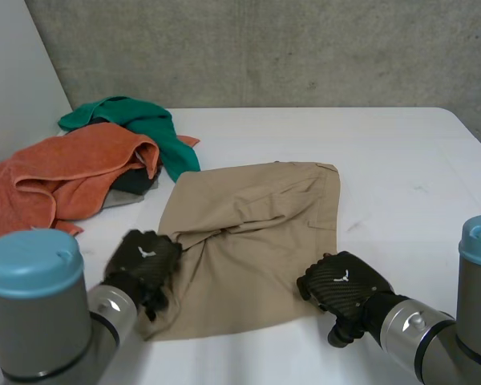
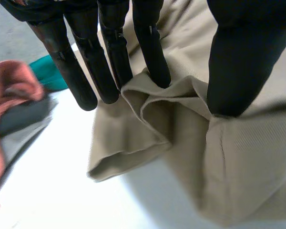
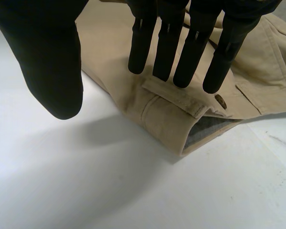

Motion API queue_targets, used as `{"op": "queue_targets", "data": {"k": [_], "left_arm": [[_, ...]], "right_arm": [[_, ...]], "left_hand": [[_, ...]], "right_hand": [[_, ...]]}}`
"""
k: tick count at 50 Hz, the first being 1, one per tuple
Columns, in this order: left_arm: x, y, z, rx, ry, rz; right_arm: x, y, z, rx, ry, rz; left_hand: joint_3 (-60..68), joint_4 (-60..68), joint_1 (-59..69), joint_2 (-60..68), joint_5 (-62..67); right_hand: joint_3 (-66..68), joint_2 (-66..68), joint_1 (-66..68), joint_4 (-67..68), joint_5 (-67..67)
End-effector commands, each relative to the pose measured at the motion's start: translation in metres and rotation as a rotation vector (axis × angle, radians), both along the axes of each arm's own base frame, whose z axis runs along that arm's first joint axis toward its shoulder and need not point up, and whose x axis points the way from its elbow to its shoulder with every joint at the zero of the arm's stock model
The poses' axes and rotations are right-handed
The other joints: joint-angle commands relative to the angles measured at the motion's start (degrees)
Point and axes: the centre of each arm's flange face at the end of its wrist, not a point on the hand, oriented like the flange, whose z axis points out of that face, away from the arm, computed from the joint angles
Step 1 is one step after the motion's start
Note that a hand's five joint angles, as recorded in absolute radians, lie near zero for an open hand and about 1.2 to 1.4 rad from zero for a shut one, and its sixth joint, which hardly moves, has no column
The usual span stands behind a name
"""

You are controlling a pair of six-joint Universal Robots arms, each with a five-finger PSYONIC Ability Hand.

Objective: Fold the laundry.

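Table [image 1: 401, 176] space in white is taken up at its middle by a pair of beige trousers [image 1: 256, 241], which is laid flat and creased along the side nearest the left arm. An orange towel [image 1: 64, 168] is heaped at the far left corner, well apart from the right arm, with a green cloth [image 1: 136, 120] bunched behind it and a dark cloth [image 1: 132, 183] tucked under its edge, just beside the trousers. The left hand [image 1: 144, 261] is set on the near left edge of the trousers, where a raised fold is pinched between its straight fingers [image 2: 152, 52] and its thumb [image 2: 238, 67]. The right hand [image 1: 341, 285] is placed at the near right corner, its fingers [image 3: 167, 52] held straight and spread from the thumb [image 3: 52, 62], with nothing gripped. Just at those fingertips the waistband [image 3: 176, 98] is seen, and a small button [image 3: 221, 100] beside it.
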Motion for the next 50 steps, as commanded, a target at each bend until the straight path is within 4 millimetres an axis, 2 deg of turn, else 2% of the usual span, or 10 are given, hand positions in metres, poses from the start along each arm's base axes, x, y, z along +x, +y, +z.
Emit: {"op": "queue_targets", "data": {"k": [1, 9, 13, 19, 21, 24, 27, 35, 39, 50], "left_arm": [[0.027, -0.041, 0.003, -0.097, -0.055, 0.103], [0.051, -0.068, 0.006, -0.161, -0.107, 0.183], [0.054, -0.067, 0.02, -0.198, -0.088, 0.192], [0.05, -0.051, 0.042, -0.246, -0.04, 0.148], [0.045, -0.034, 0.054, -0.241, 0.0, 0.092], [0.037, -0.016, 0.06, -0.196, 0.042, 0.02], [0.034, 0.005, 0.054, -0.081, 0.048, -0.041], [0.037, 0.025, 0.036, 0.021, 0.016, -0.064], [0.037, 0.03, 0.027, 0.058, 0.006, -0.068], [0.029, 0.018, -0.011, 0.124, -0.027, -0.079]], "right_arm": [[0.001, -0.004, -0.002, -0.027, -0.011, -0.001], [0.006, -0.022, -0.015, -0.098, -0.033, -0.019], [0.009, -0.03, -0.022, -0.121, -0.039, -0.022], [0.01, -0.035, -0.029, -0.15, -0.005, -0.019], [0.011, -0.04, -0.03, -0.185, 0.014, -0.02], [0.013, -0.045, -0.032, -0.223, 0.03, -0.025], [0.015, -0.053, -0.036, -0.238, 0.056, -0.049], [0.017, -0.078, -0.03, -0.287, 0.067, -0.151], [0.023, -0.079, -0.028, -0.295, 0.059, -0.168], [0.031, -0.078, -0.023, -0.281, 0.007, -0.182]], "left_hand": [[4.4, 5.0, 4.1, 4.6, 5.2], [4.4, 5.0, 4.1, 4.6, 5.2], [1.7, 2.4, 1.4, 1.9, 2.5], [-6.2, -5.5, -6.5, -6.0, -5.4], [-8.2, -7.6, -8.5, -8.0, -7.4], [-11.8, -11.1, -12.1, -11.5, -10.9], [-12.6, -11.9, -12.9, -12.4, -11.8], [-14.6, -13.9, -14.9, -14.4, -13.8], [-15.8, -15.1, -16.1, -15.6, -15.0], [-14.3, -13.6, -14.6, -14.1, -13.5]], "right_hand": [[3.0, 2.7, 2.2, 3.0, 4.6], [3.7, 3.3, 2.9, 3.7, 5.2], [3.7, 3.3, 2.9, 3.7, 5.2], [5.0, 4.7, 4.2, 5.0, 6.6], [10.1, 9.7, 9.3, 10.0, 11.6], [21.3, 20.9, 20.5, 21.3, 22.8], [44.8, 44.4, 44.0, 44.8, 46.3], [44.9, 44.5, 44.0, 44.8, 46.4], [44.9, 44.5, 44.0, 44.8, 46.4], [44.9, 44.5, 44.0, 44.8, 46.4]]}}
